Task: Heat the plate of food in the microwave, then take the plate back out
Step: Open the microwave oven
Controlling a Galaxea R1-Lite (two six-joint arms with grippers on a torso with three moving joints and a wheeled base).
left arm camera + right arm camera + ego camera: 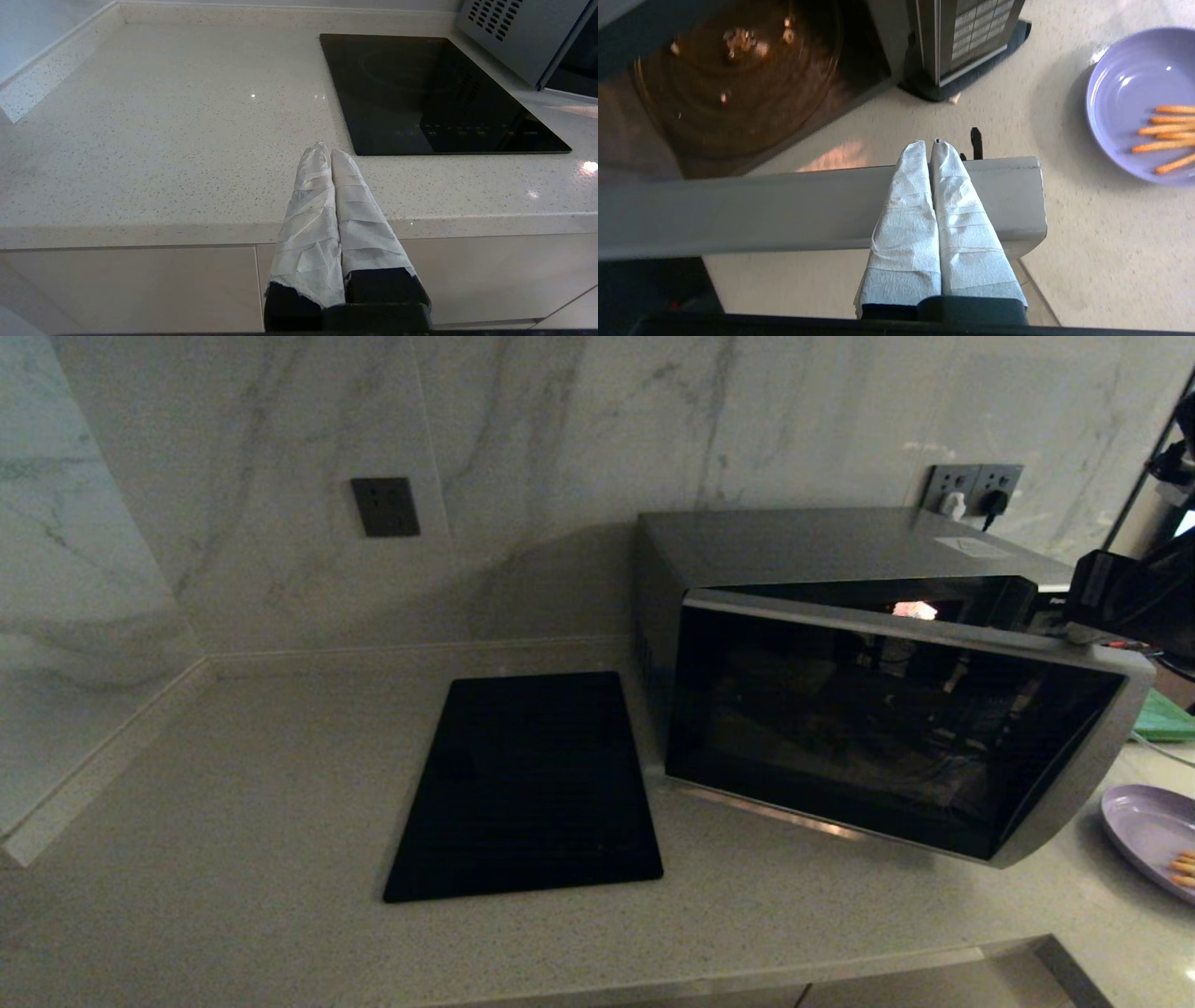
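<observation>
The microwave stands at the right of the counter, its dark glass door swung partly open and the cavity lit. My right gripper is shut with nothing between its wrapped fingers, which lie across the top edge of the door near its free end; its dark body shows at the door's upper right corner. The lavender plate with orange food sticks sits on the counter right of the microwave, also at the frame edge. The left gripper is shut, parked before the counter's front edge.
A flat black panel lies in the counter left of the microwave. The glass turntable and the button panel show past the open door. A green board lies behind the plate. Plugs sit in wall outlets.
</observation>
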